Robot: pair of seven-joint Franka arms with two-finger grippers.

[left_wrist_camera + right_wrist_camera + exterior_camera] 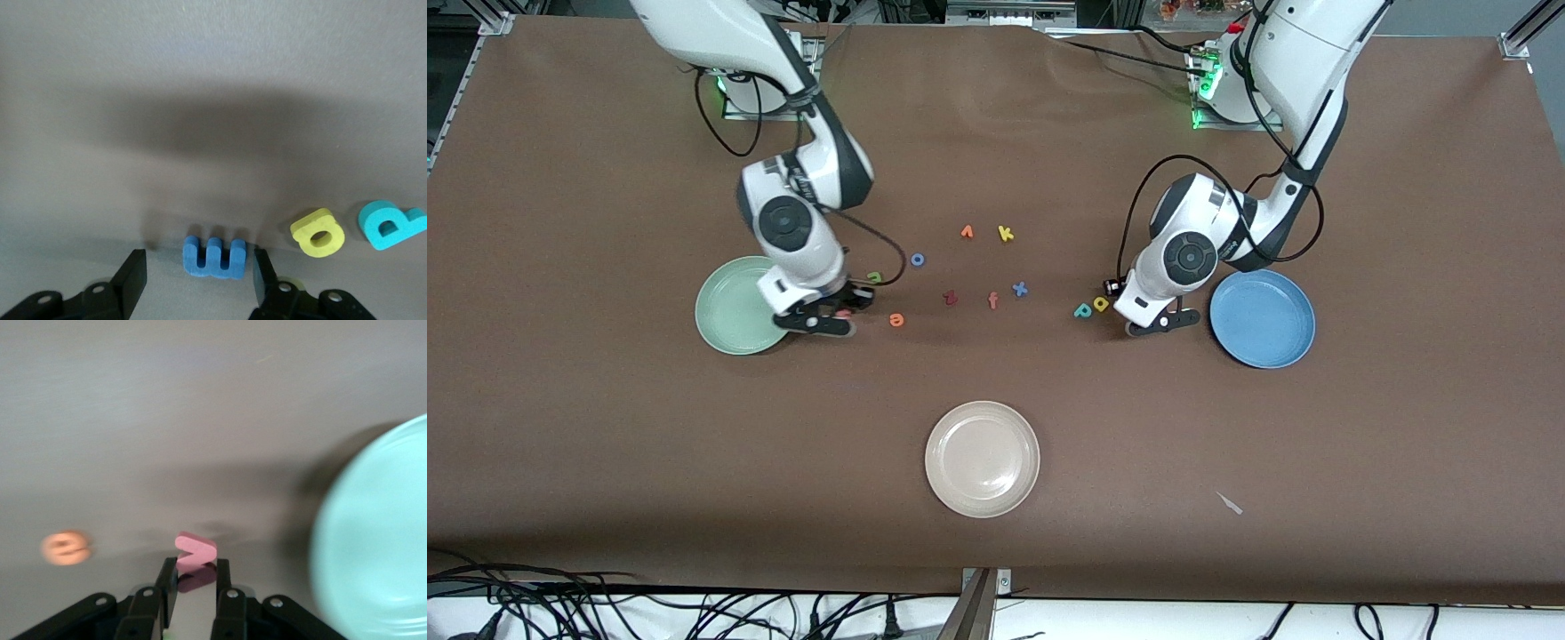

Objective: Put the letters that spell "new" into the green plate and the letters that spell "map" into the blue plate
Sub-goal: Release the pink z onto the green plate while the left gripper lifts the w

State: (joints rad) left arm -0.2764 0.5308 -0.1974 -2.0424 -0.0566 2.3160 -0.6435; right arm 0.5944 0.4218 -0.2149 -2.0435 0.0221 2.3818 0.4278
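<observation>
My right gripper [838, 313] is shut on the pinkish-red "w" [195, 550], low by the rim of the green plate [734, 307]. The orange "e" [896, 319] and green "n" [874, 277] lie on the table close by. My left gripper [199, 270] is down at the table, open, with the blue "m" [215, 257] between its fingers; one finger is close against the letter, the other stands apart. The yellow "a" [317, 233] and teal "p" [389, 225] lie beside it. The blue plate [1263, 318] sits toward the left arm's end.
A cream-white plate [983, 458] lies nearer the front camera, mid-table. Spare letters sit between the arms: blue "o" [917, 260], an orange letter [967, 232], yellow "k" [1006, 234], dark red "z" [950, 298], salmon "f" [992, 300], blue "x" [1019, 288].
</observation>
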